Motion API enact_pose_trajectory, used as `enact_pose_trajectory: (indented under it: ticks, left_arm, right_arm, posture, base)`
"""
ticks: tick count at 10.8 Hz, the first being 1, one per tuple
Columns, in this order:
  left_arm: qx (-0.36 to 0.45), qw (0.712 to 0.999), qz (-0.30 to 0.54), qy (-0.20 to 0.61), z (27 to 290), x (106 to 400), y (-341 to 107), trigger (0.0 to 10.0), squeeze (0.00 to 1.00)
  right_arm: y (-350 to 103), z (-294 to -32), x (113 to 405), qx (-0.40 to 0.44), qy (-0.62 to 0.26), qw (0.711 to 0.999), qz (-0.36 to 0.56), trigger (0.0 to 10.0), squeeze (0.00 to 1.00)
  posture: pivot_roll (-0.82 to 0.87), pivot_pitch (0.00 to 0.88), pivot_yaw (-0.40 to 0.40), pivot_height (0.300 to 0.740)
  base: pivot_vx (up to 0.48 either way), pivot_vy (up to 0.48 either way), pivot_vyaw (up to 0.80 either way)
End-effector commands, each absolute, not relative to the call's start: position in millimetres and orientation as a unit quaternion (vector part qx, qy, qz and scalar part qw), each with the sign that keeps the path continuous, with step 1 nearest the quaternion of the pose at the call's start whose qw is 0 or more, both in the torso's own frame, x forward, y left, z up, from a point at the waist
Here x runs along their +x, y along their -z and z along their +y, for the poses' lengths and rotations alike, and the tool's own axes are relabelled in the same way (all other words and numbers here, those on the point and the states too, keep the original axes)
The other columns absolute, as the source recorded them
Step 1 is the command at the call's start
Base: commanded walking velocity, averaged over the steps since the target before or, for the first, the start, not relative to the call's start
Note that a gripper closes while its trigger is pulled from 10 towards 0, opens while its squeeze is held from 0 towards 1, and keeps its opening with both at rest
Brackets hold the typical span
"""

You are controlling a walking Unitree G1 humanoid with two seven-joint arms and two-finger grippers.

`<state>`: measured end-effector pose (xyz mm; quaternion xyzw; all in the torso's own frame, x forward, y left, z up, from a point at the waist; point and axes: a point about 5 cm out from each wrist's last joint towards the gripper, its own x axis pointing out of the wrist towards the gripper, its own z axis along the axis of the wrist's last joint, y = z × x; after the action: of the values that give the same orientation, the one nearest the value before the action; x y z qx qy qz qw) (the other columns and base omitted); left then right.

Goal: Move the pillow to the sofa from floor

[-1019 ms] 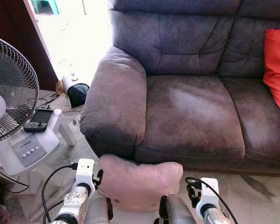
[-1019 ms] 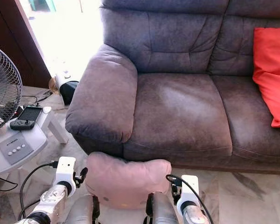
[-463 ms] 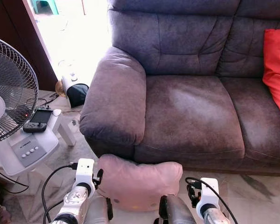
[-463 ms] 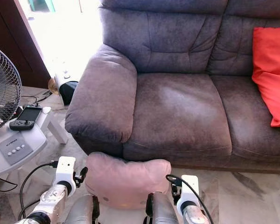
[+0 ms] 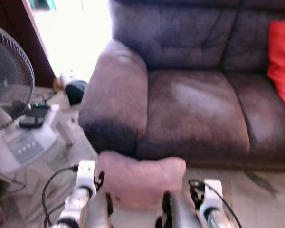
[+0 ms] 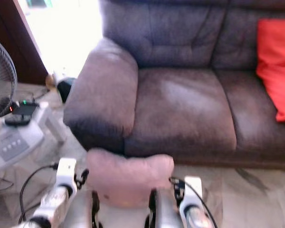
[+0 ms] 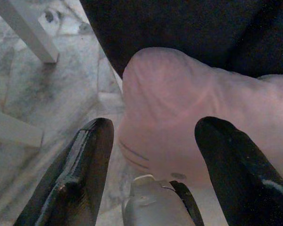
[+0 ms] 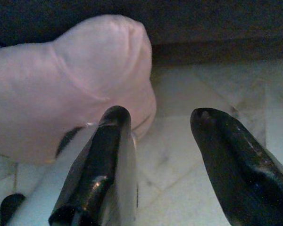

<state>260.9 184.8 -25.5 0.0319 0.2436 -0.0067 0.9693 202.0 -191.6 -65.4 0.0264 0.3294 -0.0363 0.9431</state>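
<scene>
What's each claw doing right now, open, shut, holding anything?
Left claw: open, fingers spread at the pink pillow's end, not clamped.
Right claw: open, one finger near the pillow's other end, holding nothing.

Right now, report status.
Left gripper and right gripper open, flanking pink pillow. Pillow on floor, low before sofa. Sofa armrest close ahead.

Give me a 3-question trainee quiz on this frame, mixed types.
1. True or false: the pillow already lies on the sofa seat.
2. What colour is the cushion at the sofa's right end?
3. The pillow sits between: A) both tools, left tool and right tool, B) fan and wall, C) the sofa's seats.

Key: 1 false, it is in front of the sofa, below the seat. 2 red. 3 A.
</scene>
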Motion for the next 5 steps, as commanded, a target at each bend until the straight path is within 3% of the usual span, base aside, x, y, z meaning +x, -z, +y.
enact_pose_trajectory:
  ticks: [1, 5]
  left_arm:
    - [0.025, 0.972, 0.232, -0.003, 186, 261, 24, 10.0, 0.00]
    - [0.020, 0.987, 0.157, -0.029, 196, 271, 6, 10.0, 0.00]
  right_arm:
    - [65, -194, 200, 0.029, 0.046, 0.946, 0.320, 10.0, 0.00]
    - [54, -194, 205, 0.026, 0.048, 0.967, 0.248, 10.0, 0.00]
  posture:
    - [0.11, 0.092, -0.043, 0.569]
    - [0.11, 0.093, -0.043, 0.569]
  base:
    - [0.000, 0.000, 0.00]
    - [0.000, 0.000, 0.00]
